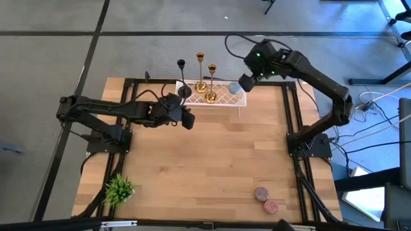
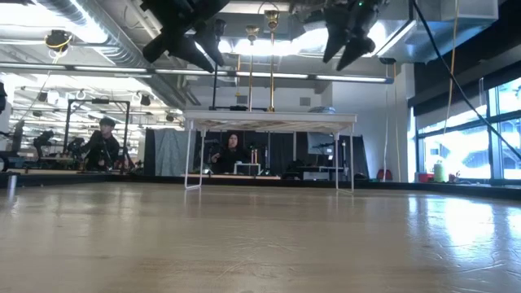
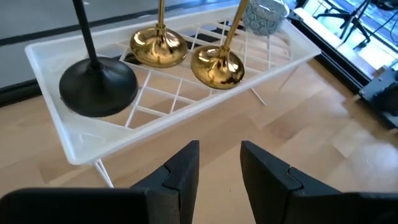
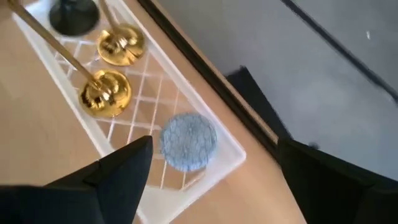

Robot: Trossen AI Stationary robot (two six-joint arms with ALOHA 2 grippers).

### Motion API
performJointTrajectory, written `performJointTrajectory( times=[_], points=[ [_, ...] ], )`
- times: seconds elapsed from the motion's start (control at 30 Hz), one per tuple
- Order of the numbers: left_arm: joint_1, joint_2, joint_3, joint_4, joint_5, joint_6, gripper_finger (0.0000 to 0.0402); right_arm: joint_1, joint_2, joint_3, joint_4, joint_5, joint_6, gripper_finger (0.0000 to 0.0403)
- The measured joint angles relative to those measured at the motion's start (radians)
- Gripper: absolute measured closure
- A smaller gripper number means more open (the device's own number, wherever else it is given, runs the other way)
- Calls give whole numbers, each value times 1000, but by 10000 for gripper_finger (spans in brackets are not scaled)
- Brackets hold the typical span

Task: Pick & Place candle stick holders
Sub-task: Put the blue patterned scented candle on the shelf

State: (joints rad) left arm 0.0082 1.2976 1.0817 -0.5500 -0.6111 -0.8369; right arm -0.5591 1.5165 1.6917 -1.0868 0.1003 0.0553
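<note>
Dark fingers of the left gripper (image 3: 219,163) stand slightly apart with nothing between them, hovering just short of the white rack (image 3: 56,124). On that rack stand the black holder (image 3: 97,86) and two gold holders (image 3: 158,47) (image 3: 217,66), all upright, with a bluish patterned cup (image 4: 188,140), perhaps ceramic, at the far end. Above that cup, the right gripper (image 4: 211,168) hangs with fingers spread wide, empty. Near the table's front lie a green plant (image 1: 118,189) and two reddish discs (image 1: 265,199).
</note>
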Motion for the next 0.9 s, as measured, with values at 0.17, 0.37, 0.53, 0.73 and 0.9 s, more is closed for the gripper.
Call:
performJointTrajectory(
  times=[0.17, 0.37, 0.53, 0.73, 0.9],
  points=[
    [-26, 0, 0, 0, -69, 9, 288, -1, -5, 0, -160, 121, 43, 57],
    [-32, -8, 0, 2, -87, 36, 288, -31, 4, -9, -276, 4, 118, 86],
    [-28, -8, 0, 5, -119, 56, 288, -35, 8, -12, -267, -16, 129, 196],
    [-25, -8, 0, 2, -129, 56, 288, -55, 51, -12, -262, -112, 105, 385],
    [-24, -8, 0, 8, -135, 55, 288, -79, 141, -12, -279, -187, 161, 399]
  ],
)
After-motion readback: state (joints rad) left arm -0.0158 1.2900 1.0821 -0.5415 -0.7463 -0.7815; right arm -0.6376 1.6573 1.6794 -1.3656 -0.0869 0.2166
